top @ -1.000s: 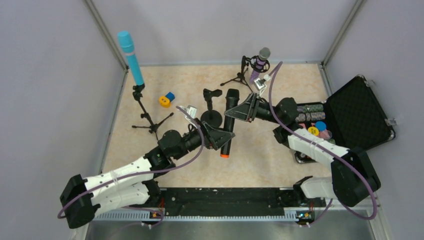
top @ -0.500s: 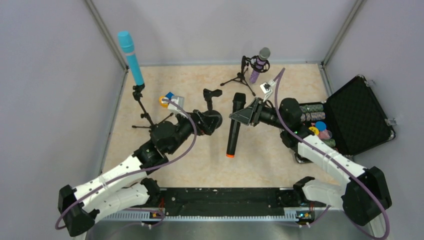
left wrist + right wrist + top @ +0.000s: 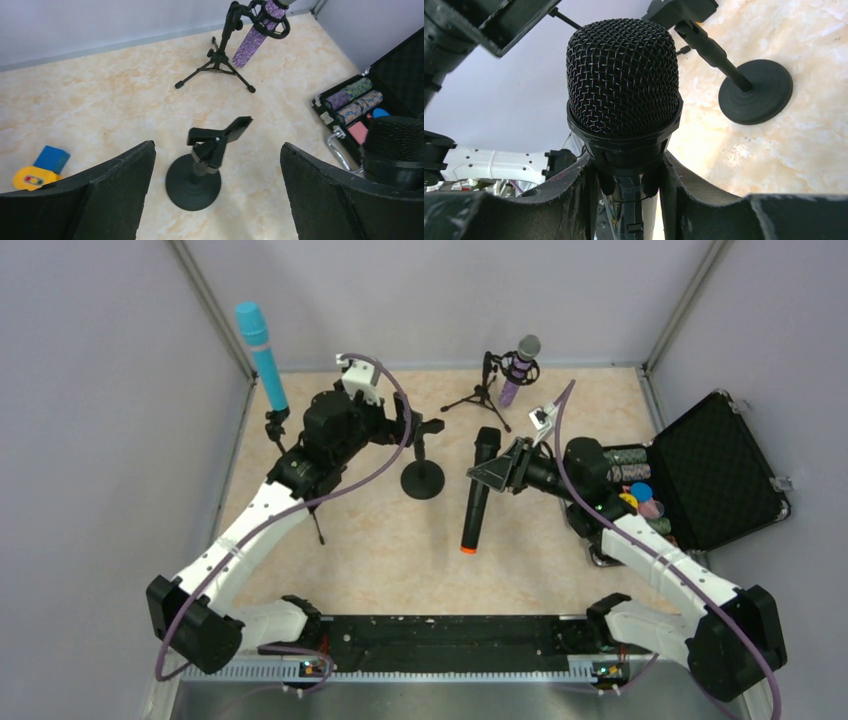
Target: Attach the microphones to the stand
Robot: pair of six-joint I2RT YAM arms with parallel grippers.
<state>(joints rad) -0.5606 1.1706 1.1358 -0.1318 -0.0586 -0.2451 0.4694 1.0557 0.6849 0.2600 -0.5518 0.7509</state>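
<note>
Your left gripper swung from the near centre out toward the far side, its jaws spread wide and holding nothing, facing the round-base stand. Your right gripper clamped the black microphone below its grille, orange end pointing near, just right of that stand.

No writing can be read in any view.
The nearest thing to a sign is a row of three small dots, red, yellow and green, on a flat yellow round piece lying on the marbled beige tabletop just beside a small blue block; no letters or numbers can be made out on it. The black stick microphone with a mesh grille, seen close up, shows no legible brand or label.
</note>
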